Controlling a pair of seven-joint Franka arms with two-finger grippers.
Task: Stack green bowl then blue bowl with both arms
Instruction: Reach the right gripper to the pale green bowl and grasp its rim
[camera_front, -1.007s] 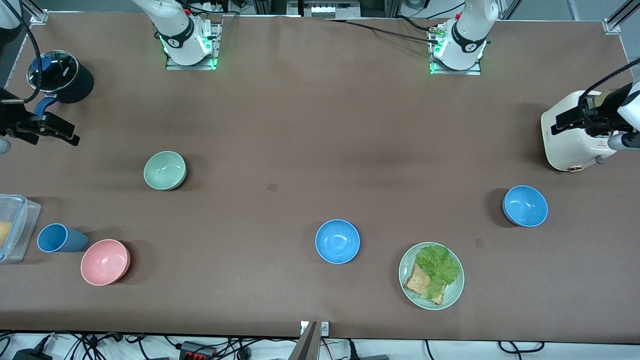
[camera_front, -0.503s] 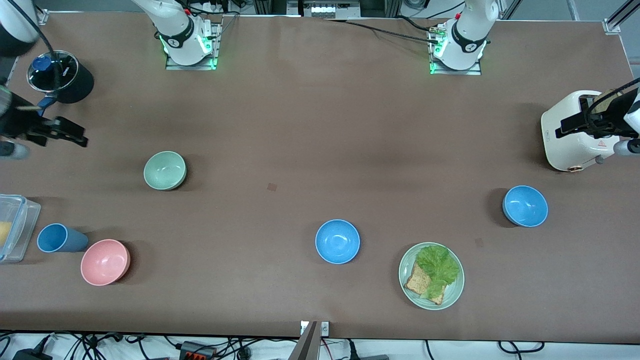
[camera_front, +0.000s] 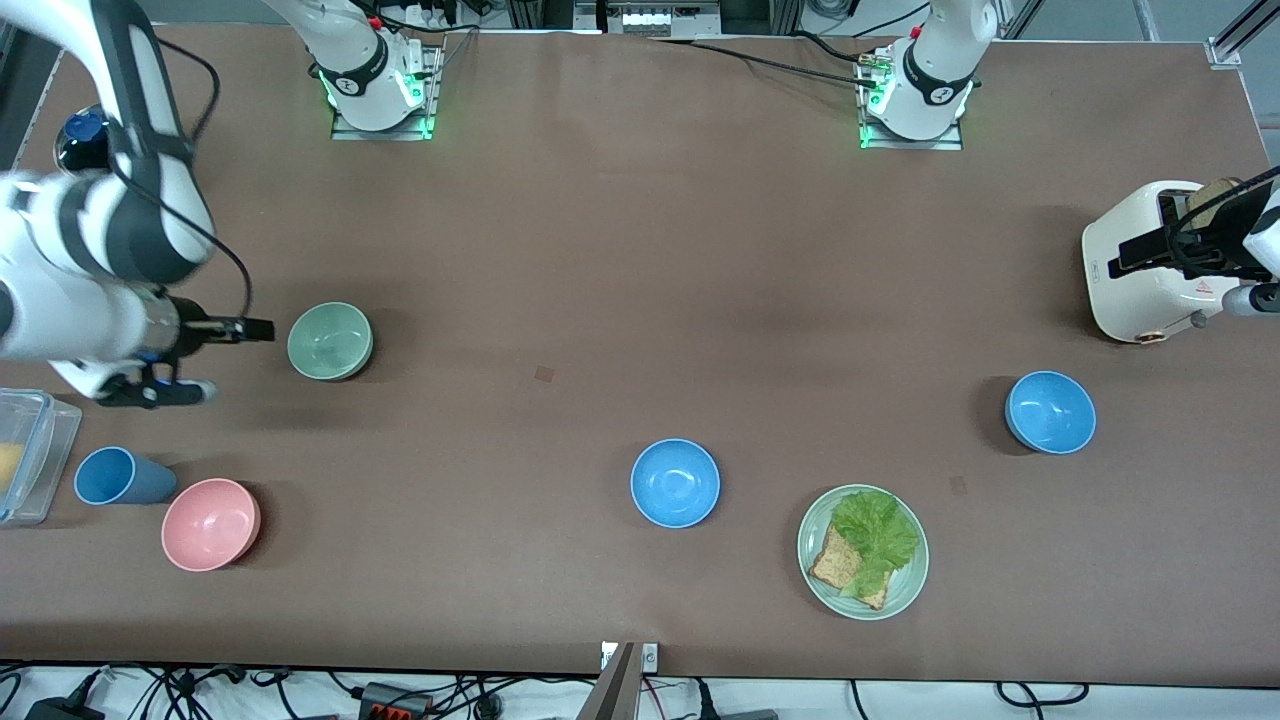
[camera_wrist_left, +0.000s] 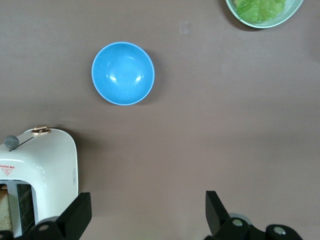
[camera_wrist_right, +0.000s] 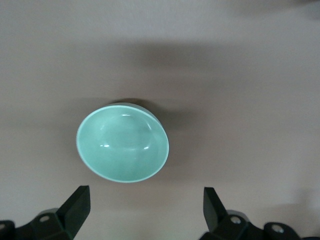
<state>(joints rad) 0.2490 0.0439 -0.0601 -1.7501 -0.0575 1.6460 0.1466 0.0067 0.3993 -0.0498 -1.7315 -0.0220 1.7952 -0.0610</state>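
Observation:
The green bowl (camera_front: 330, 341) sits upright toward the right arm's end of the table. It fills the middle of the right wrist view (camera_wrist_right: 122, 142). My right gripper (camera_front: 238, 360) is open and empty, above the table just beside the bowl, and it also shows in the right wrist view (camera_wrist_right: 145, 210). One blue bowl (camera_front: 675, 483) sits mid-table. The other blue bowl (camera_front: 1050, 412) sits toward the left arm's end and shows in the left wrist view (camera_wrist_left: 123, 73). My left gripper (camera_front: 1150, 250) is open and empty over the toaster's edge; it also shows in the left wrist view (camera_wrist_left: 145, 215).
A white toaster (camera_front: 1150, 265) stands by the left gripper. A pale-green plate (camera_front: 905, 590) with lettuce and bread lies near the front edge. A pink bowl (camera_front: 211, 524), a blue cup (camera_front: 118, 476) and a clear container (camera_front: 25, 455) sit nearer the front camera than the green bowl.
My right arm has swung in from the table's edge and brought its gripper close beside the green bowl. The left gripper has barely shifted. No bowl has moved.

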